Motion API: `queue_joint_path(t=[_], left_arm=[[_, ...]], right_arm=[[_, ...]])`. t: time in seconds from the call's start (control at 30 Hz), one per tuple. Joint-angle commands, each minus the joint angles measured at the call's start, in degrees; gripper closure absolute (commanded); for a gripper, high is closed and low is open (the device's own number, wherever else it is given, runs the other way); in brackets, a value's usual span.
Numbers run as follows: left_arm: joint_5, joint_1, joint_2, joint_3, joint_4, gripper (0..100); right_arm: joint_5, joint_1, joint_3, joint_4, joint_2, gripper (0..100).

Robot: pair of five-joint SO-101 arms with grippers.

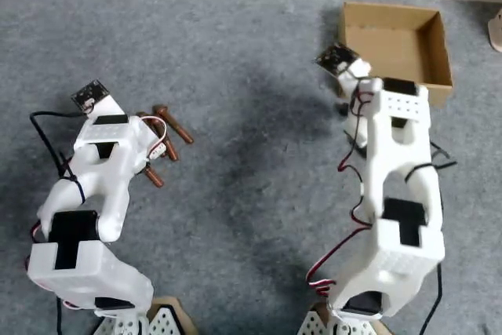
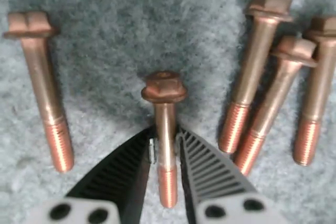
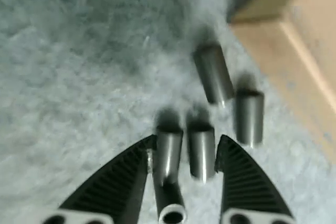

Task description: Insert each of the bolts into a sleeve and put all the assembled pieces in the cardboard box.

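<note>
Your left jaws are clamped on the shank of one bolt [image 2: 164, 88], just above its thread, with the hex head pointing away from the wrist. You cannot tell whether it is raised or lying on the grey tabletop [image 2: 105, 24]. A lone bolt [image 2: 44, 85] lies apart from it on one side. On the other side three bolts [image 2: 275, 98] crowd together, the middle one tilted against its neighbour. From the high view, your left arm [image 1: 102, 170] sits at the left of the tabletop, with the bolt pile [image 1: 172, 125] just beside its wrist.

Your right jaws are spread wide and grip nothing. Between them stand two sleeves side by side. The first sleeve [image 3: 169, 153] is against one jaw, and the second sleeve [image 3: 202, 153] is just short of the other. A third sleeve [image 3: 170, 212] lies closer to the wrist, its open end facing the camera. Two far sleeves [image 3: 212, 72] lie beyond the jaws, near the corner of the box [image 3: 294, 40]. From the high view, the box sits at the far right of the tabletop, and your right arm [image 1: 396, 178] stretches up to its near left corner.
</note>
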Motion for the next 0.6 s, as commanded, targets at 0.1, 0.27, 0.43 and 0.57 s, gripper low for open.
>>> queue_joint_path(t=[0.1, 0.27, 0.43, 0.57], left_arm=[[-0.6, 1.7, 0.1, 0.4, -0.2, 99], [-0.6, 1.7, 0.1, 0.4, -0.2, 99], [-0.6, 1.7, 0.1, 0.4, -0.2, 99], [-0.6, 1.7, 0.1, 0.4, -0.2, 99]], right_arm=[[3.3, -1.5, -11.3, -0.8, 8.6, 81.9], [3.3, -1.4, -20.5, -0.8, 17.2, 81.9], [3.3, -1.2, -29.8, -0.7, 23.6, 81.9], [3.3, -1.6, -36.4, 2.8, 28.5, 81.9]])
